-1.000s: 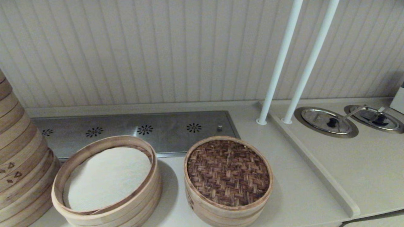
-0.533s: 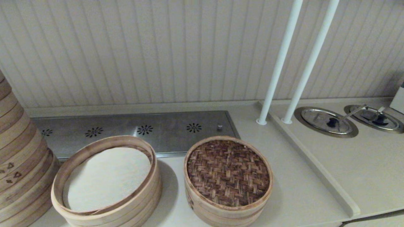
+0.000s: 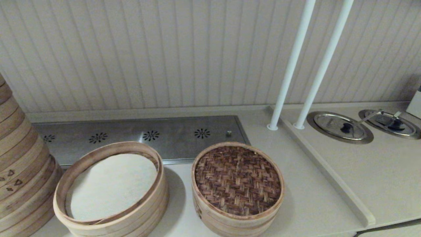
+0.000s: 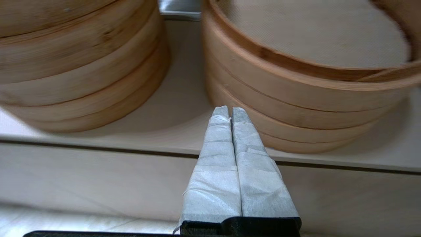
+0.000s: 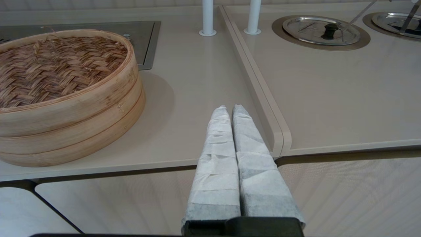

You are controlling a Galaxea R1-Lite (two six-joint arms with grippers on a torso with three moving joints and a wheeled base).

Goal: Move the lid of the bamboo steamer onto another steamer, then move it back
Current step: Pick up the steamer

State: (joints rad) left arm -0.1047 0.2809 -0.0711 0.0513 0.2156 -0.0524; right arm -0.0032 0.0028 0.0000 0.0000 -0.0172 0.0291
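You have the bamboo steamer lid (image 3: 237,179) seated on the right-hand basket (image 3: 230,222) on the surface (image 3: 306,204), beside the white-lined basket (image 3: 111,191), while the left gripper (image 4: 229,111) and right gripper (image 5: 230,110) (both pressed closed, empty) sit off its near edge.

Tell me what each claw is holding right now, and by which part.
Nothing is held. The left claw and right claw are both shut on nothing, off the counter's front edge. The bamboo steamer lid sits untouched on its basket.
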